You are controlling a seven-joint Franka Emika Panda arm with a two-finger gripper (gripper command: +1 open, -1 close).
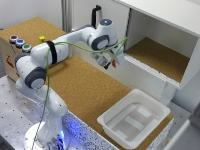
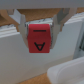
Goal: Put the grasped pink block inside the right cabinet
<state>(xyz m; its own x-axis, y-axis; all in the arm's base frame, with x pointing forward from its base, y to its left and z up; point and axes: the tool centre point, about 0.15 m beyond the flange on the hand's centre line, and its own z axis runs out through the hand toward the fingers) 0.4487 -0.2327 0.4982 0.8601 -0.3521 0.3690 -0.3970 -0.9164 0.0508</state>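
Note:
A small pink-red block (image 2: 40,39) with a dark letter A on its face fills the middle of the wrist view, and my gripper (image 2: 41,31) is shut on it, one finger (image 2: 20,21) on each side. In the exterior view the gripper (image 1: 112,61) hangs above the cork tabletop with a bit of the block (image 1: 114,64) showing at its tips. It sits just in front of the lower white edge of the right cabinet (image 1: 160,57), outside the opening. The cabinet has white walls and a bare brown cork floor.
A white plastic tray (image 1: 134,117) lies on the cork tabletop below the cabinet, and its rim (image 2: 67,75) shows in the wrist view. A white door section with a black handle (image 1: 96,10) stands behind the arm. A yellow cube (image 1: 42,38) and coloured buttons (image 1: 20,43) sit at the exterior view's left.

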